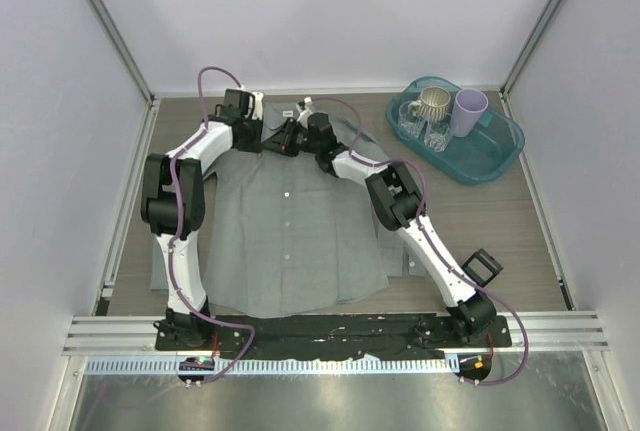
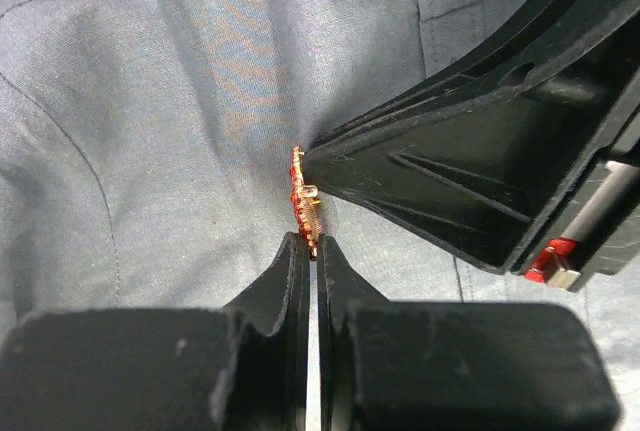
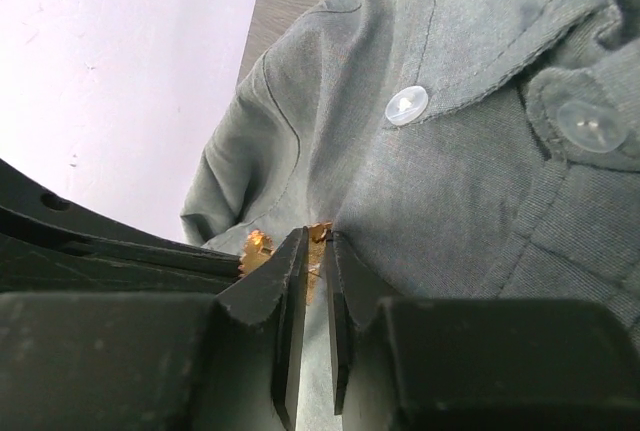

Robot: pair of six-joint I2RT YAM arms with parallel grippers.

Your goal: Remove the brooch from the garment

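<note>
Near the collar of a large grey button-up shirt (image 1: 290,241), a tiny red-orange flower-shaped brooch (image 2: 300,198) is being held above the cloth. The left gripper (image 2: 310,244) is pinching one edge of it, fingers nearly together; the right gripper (image 3: 317,241) is still part open around the opposite edge. The left hold is looking fingertip-shallow, so a pull could be slipping off the brooch, or dragging and tearing fabric if the pin is catching.
</note>
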